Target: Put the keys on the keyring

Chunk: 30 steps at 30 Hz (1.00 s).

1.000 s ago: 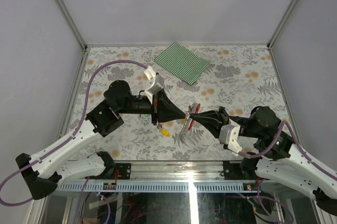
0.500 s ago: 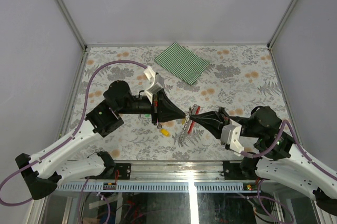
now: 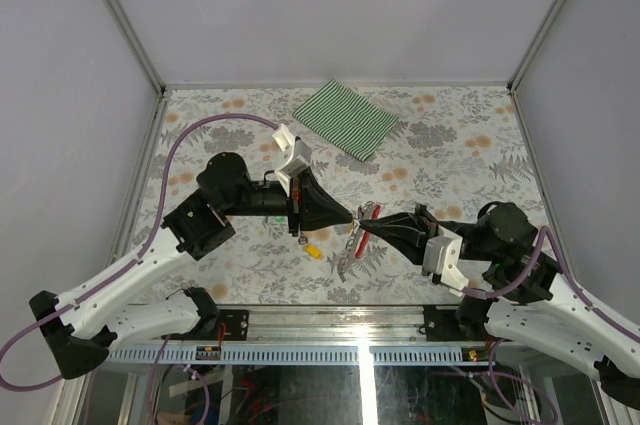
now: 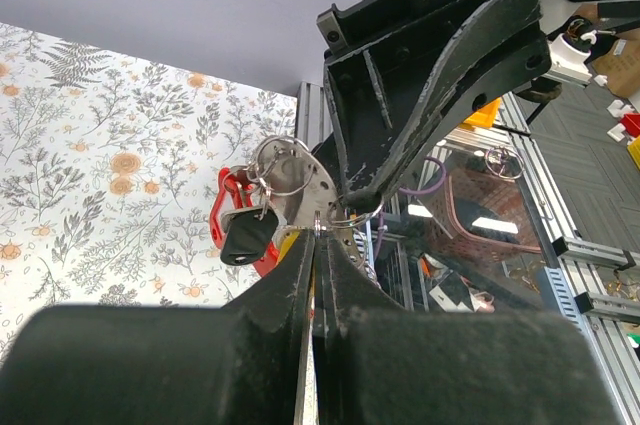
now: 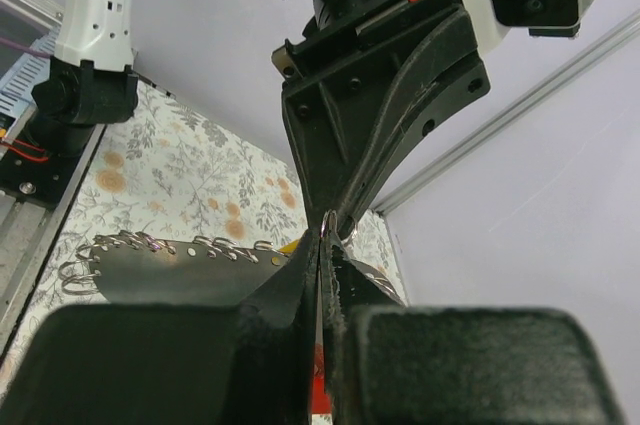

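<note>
Two clenched tools, left tool (image 4: pixel 318 230) and right tool (image 5: pixel 325 227), pinch red-strapped, silver-ringed keyring (image 4: pixel 217 213) between them

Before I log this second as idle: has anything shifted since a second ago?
The right end effector drifted slightly toward the near edge, nudging the keyring with it. Nothing was grabbed or released: both end effectors stay shut on it. The left end effector, yellow key and cloth stayed put.
</note>
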{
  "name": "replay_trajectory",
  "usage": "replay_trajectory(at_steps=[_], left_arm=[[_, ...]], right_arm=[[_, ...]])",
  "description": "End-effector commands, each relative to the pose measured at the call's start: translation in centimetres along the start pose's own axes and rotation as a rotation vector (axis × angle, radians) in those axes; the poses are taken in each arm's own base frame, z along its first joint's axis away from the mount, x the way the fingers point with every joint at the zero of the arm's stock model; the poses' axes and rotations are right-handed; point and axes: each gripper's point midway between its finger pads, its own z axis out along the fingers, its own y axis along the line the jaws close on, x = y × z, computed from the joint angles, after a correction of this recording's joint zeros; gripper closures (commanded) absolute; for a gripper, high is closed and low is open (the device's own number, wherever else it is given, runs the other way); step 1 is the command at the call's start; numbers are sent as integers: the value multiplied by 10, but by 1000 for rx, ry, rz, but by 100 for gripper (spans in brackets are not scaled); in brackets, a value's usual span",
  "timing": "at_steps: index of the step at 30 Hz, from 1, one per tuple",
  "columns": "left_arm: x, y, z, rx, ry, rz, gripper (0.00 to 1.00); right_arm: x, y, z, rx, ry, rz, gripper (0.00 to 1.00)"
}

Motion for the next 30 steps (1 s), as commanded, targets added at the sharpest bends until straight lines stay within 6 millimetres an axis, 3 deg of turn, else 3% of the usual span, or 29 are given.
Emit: replay_trajectory(at_steps=[1, 15, 21, 30], left_arm=[[-9, -1, 3, 8, -29, 32, 100], [-11, -4, 1, 17, -30, 43, 100], [-18, -8, -3, 16, -55, 73, 100], [-22, -13, -8, 23, -74, 108, 100]], right_arm=[[-46, -23, -3, 60, -139, -51, 100], [-41, -39, -7, 168, -114, -38, 100], [-24, -32, -7, 135, -40, -54, 100], [-25, -28, -6, 102, -46, -93, 100]])
